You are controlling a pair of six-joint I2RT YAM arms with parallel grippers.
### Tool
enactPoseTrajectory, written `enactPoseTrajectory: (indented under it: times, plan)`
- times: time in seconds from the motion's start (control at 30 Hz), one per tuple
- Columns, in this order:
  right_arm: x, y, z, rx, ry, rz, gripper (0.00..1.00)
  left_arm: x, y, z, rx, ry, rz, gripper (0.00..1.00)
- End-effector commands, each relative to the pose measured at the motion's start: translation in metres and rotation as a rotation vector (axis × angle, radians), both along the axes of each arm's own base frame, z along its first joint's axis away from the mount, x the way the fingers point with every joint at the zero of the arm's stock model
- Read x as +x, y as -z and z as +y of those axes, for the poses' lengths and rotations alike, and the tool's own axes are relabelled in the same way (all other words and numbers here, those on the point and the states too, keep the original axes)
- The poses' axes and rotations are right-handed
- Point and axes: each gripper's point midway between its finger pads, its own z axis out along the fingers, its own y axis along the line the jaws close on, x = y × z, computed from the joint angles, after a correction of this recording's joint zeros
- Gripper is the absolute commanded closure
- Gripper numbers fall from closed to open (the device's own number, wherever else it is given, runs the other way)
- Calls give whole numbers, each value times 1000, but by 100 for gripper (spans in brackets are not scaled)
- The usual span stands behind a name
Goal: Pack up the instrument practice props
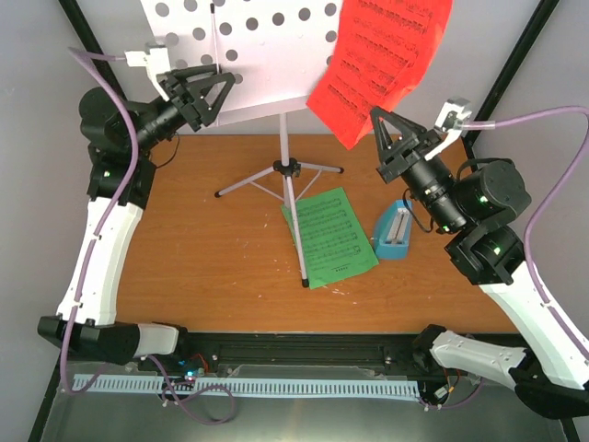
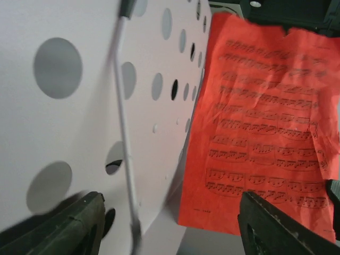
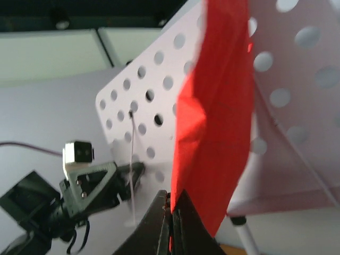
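The white hole-punched music stand (image 1: 248, 55) stands on silver tripod legs (image 1: 287, 184) at the back of the table. My right gripper (image 1: 377, 118) is shut on the lower corner of the red music sheet (image 1: 382, 60) and holds it up beside the stand; the wrist view shows the sheet (image 3: 215, 138) pinched between the jaws (image 3: 172, 210). My left gripper (image 1: 213, 92) is open at the stand's lower left edge, its jaws apart around the thin wire sheet holder (image 2: 125, 133). The green sheet (image 1: 329, 237) lies flat by the tripod. The blue metronome (image 1: 396, 232) stands to its right.
The brown table (image 1: 202, 249) is bounded by black frame posts (image 1: 87, 37) at both back corners. A black rail and a white cable chain (image 1: 248, 385) run along the near edge. Purple cables (image 1: 543, 115) loop off both arms.
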Motion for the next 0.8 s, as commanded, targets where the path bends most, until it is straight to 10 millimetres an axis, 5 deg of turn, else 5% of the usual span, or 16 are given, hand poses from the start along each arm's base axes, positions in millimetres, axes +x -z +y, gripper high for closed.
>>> enactPoseTrajectory:
  times: [0.0, 0.1, 0.3, 0.5, 0.77]
  plan:
    - [-21, 28, 13, -95, -142, 76, 97, -40, -15, 3, 27, 16, -86, 24]
    - [-29, 62, 15, -134, -191, 159, 97, -56, -16, 6, 39, -1, -102, 11]
    - [-39, 159, 25, -227, -281, 386, 97, -81, -5, 12, 64, -15, -75, 1]
    - [-41, 262, 25, -353, -284, 662, 97, -102, 9, 15, 90, -22, -57, 1]
    - [-30, 358, 15, -463, -171, 875, 97, -118, 24, 14, 118, 4, -81, 1]
